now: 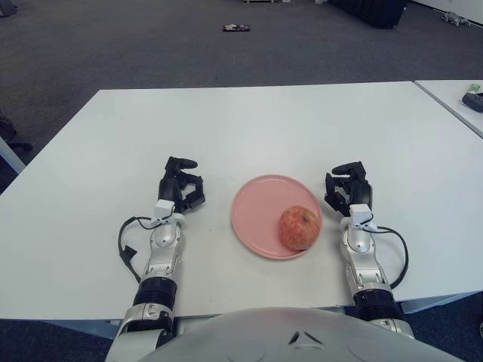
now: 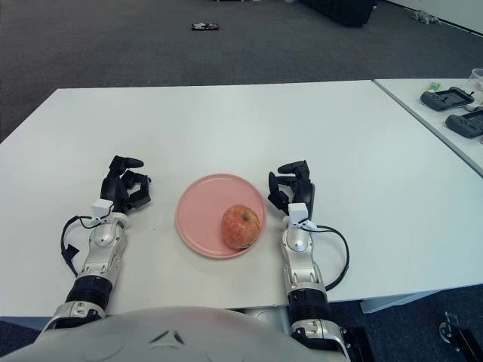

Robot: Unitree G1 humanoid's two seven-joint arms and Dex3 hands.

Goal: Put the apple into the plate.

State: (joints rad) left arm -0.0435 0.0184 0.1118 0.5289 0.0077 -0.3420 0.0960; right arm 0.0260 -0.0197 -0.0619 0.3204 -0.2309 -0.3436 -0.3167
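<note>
Left eye view. Round red-and-yellow apple [image 1: 299, 227] sitting inside the flat round pink plate [image 1: 260, 204], toward its right and near edge. Plate lying on the wide white rectangular worktop [image 1: 249, 124], between the two hands. Left hand [image 1: 180, 185] just left of the plate, apart from it, black fingers [image 1: 183, 163] curled inward and holding nothing. Right hand [image 1: 348, 188] just right of the plate, close to the apple but not touching it, fingers [image 1: 348, 168] likewise curled in, gripping nothing. Silver forearms reaching up from the bottom edge, a black cable looping beside each wrist. Grey carpeted floor [image 1: 151, 45] beyond the worktop, with a small dark object [image 1: 235, 28] lying on it far back, too small to identify.

Right eye view. Same layout, shifted leftward: apple [image 2: 240, 225] in the plate [image 2: 202, 211], left hand [image 2: 125, 185] and right hand [image 2: 292, 188] flanking it, both with fingers curled and bare. Second white table [image 2: 423, 113] at the right, carrying two dark devices [image 2: 449, 97], possibly handheld controllers, and a clear cup [image 2: 476, 77] at the frame edge.
</note>
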